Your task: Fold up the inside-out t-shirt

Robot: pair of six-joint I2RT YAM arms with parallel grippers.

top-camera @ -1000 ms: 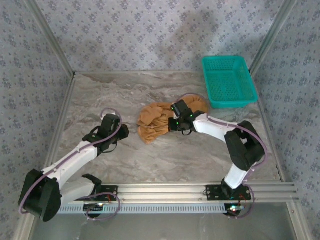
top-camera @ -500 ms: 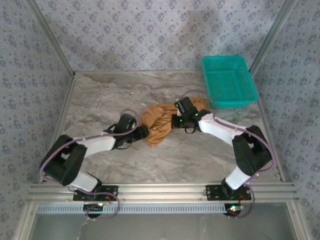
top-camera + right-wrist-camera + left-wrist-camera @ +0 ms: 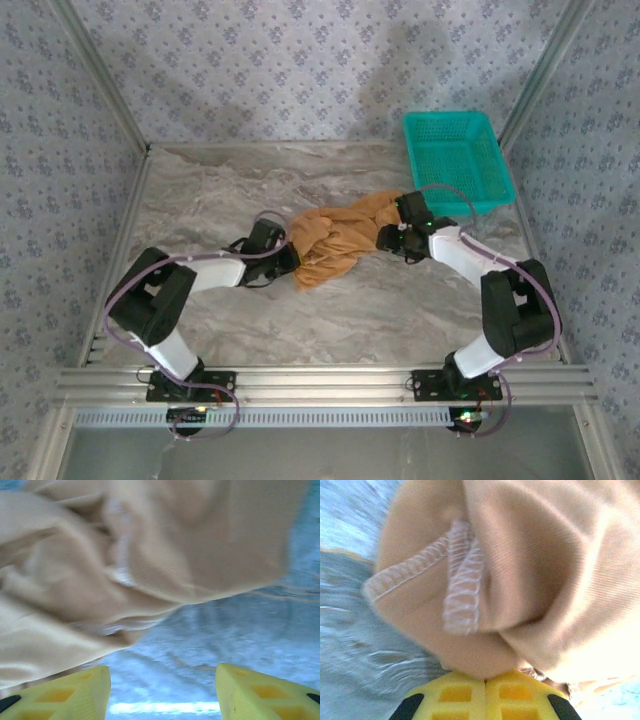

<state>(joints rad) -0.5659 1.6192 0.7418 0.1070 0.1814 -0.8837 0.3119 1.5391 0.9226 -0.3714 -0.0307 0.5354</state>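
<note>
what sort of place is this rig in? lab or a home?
Likely a lab robot cell, not a home: two arms bolted to an aluminium rail, patterned panels in a metal frame, a marble-look table with a t-shirt.

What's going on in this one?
A crumpled, inside-out tan t-shirt lies on the table. The left tool is shut on the shirt's left edge, where the seam stitching shows. The right tool stands open at the shirt's right end, holding nothing. The shirt is bunched, not yet folded. A teal basket sits at the far right corner.
</note>
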